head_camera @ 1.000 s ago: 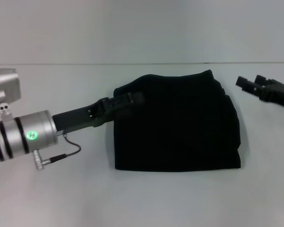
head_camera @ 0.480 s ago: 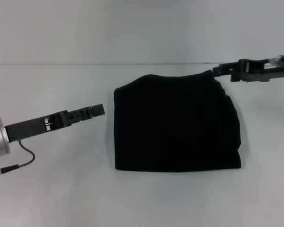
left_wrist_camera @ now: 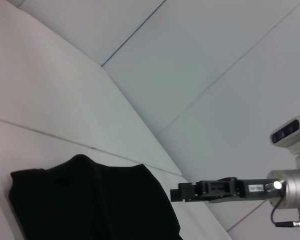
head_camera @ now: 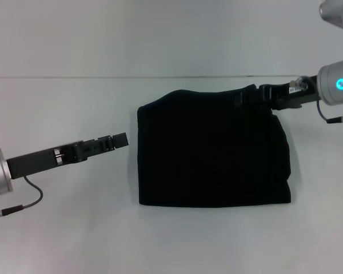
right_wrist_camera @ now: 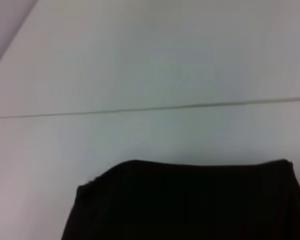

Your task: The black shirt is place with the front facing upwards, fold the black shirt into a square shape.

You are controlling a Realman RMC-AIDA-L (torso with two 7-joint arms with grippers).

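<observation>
The black shirt [head_camera: 211, 154] lies folded into a rough square on the white table; no letters or label show. It also shows in the left wrist view [left_wrist_camera: 90, 200] and the right wrist view [right_wrist_camera: 190, 200]. My left gripper [head_camera: 122, 140] hovers just off the shirt's left edge, apart from it. My right gripper [head_camera: 244, 98] reaches in from the right and sits over the shirt's far right corner; it also shows in the left wrist view [left_wrist_camera: 177, 192]. Whether it touches the cloth is hidden.
The white table [head_camera: 57, 228] runs all around the shirt. A seam [head_camera: 103, 77] runs across the table top behind the shirt. Cables hang under both arms.
My left gripper has pulled back off the shirt's far left corner to the left. My right gripper has moved in from the right to the shirt's far right corner.
</observation>
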